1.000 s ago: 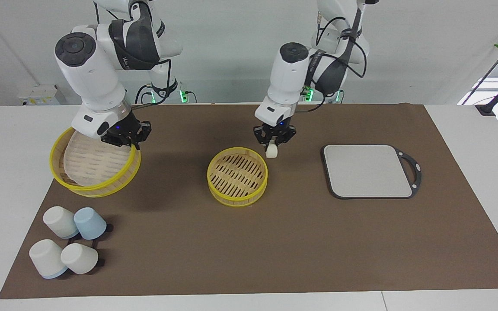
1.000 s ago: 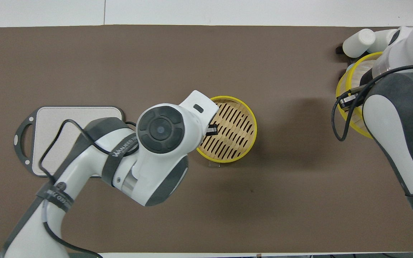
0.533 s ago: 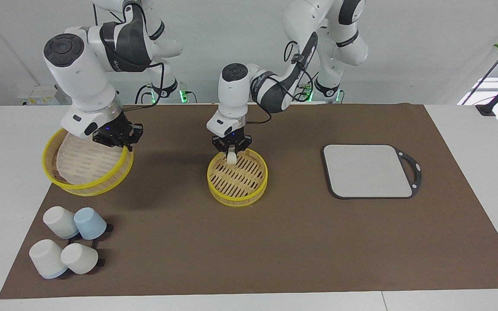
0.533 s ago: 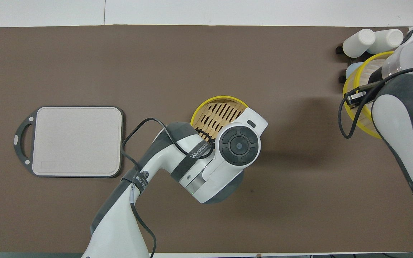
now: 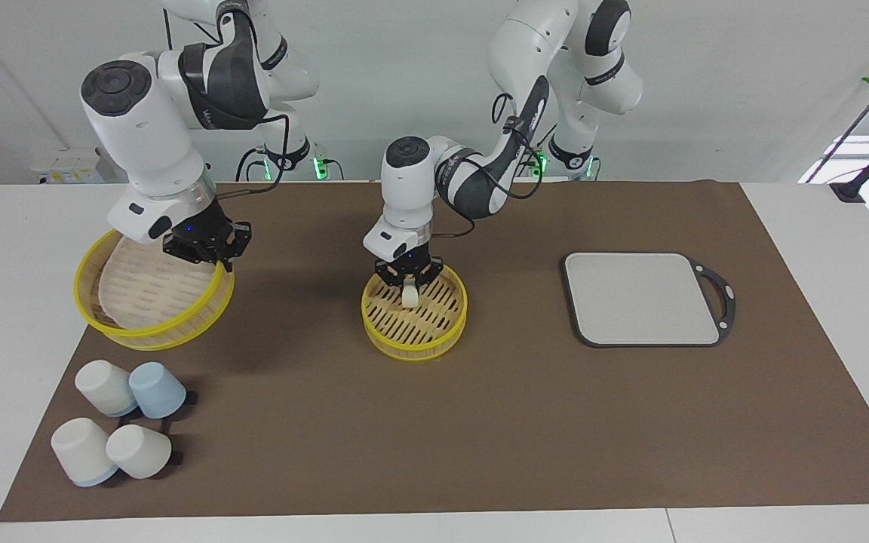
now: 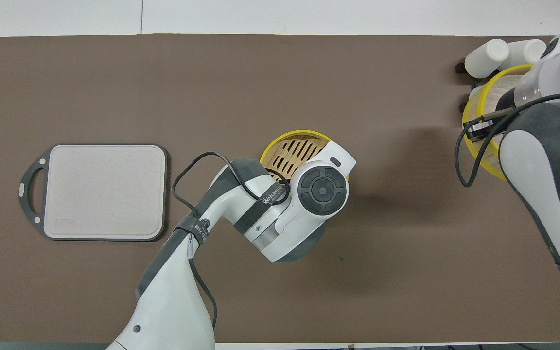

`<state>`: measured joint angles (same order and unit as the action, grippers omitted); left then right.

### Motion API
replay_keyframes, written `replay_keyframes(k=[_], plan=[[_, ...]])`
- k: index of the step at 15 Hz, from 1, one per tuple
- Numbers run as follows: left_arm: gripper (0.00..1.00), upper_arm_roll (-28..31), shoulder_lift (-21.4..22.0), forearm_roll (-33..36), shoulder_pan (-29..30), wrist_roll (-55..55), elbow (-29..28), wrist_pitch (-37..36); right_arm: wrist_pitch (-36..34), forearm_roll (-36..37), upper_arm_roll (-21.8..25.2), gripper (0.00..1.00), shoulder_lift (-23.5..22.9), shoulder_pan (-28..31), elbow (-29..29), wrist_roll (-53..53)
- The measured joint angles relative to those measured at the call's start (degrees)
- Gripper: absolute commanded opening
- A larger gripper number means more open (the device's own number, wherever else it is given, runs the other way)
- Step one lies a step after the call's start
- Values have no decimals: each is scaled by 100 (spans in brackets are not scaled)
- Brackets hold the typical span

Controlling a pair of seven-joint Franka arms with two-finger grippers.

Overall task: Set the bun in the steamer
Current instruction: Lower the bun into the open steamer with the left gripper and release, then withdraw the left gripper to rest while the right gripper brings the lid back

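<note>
Going left to right in the facing view, our right gripper (image 5: 203, 253) stays clamped on the lifted steamer lid (image 5: 151, 290). Our left gripper (image 5: 409, 280) has lowered the bun (image 5: 409, 296) into the steamer (image 5: 414, 315), still pinching it; release looks imminent.

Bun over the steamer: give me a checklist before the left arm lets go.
1. Bun in left gripper, jaws shut on it: ok.
2. Bun over steamer, inside its yellow rim: ok.
3. Bun resting on the slats: cannot tell.
4. Steamer open, lid held aside by right gripper: ok.
5. Steamer tray bare under the bun: ok.
</note>
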<state>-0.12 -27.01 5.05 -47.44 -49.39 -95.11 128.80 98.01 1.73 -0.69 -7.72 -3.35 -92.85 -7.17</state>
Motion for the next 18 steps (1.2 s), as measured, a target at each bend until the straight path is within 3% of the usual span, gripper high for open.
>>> replay_keyframes(k=[1,4,10,16,18], plan=[[89,0,0,3,0,0,0,0,15,0,-3,0,3,-4,-1,2],[100,-1,-4,5,-2,0,-2,-5,175,0,-20,0,7,-7,-8,3],[100,34,65,8,40,12,36,-251,281,0,-80,0,7,-163,-21,71],[100,49,1190,6,891,693,105,-1310,377,-26,-94,0,6,-299,-50,400],[100,56,1482,5,1213,1050,104,-1645,514,-36,-102,0,-12,-587,-54,838]])
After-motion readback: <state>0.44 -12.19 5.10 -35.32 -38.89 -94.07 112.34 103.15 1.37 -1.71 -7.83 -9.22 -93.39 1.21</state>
